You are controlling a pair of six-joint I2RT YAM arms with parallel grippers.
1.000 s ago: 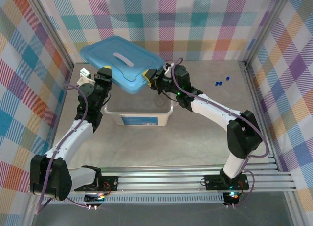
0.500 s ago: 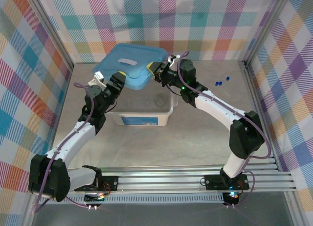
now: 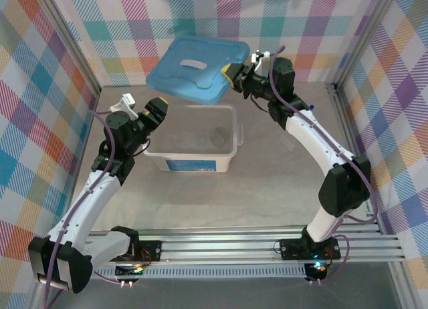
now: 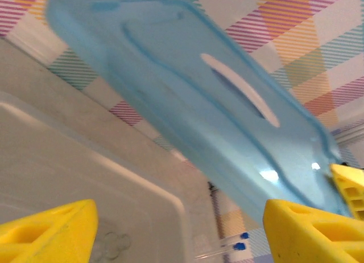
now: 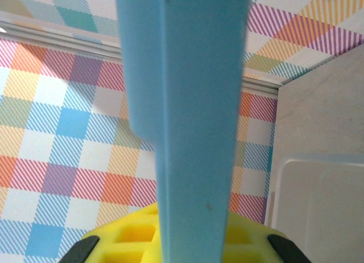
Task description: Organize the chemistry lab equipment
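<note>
Lid (image 3: 190, 71) in right gripper (image 3: 231, 78); left gripper (image 4: 181, 217) spread.

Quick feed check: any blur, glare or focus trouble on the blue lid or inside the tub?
Top external: evenly lit and sharp; blue lid crisp, glassware in the tub faint. Left wrist: lid soft and smeared, two small glare spots near its lower edge; yellow fingers sharper. Right wrist: lid edge-on, close, out of focus; checked wall behind sharper.

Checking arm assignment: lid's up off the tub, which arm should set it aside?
Right: the right end effector is shut on the blue lid, holding it tilted, raised clear of the tub. The left end effector is open by the tub's left rim, holding nothing.
</note>
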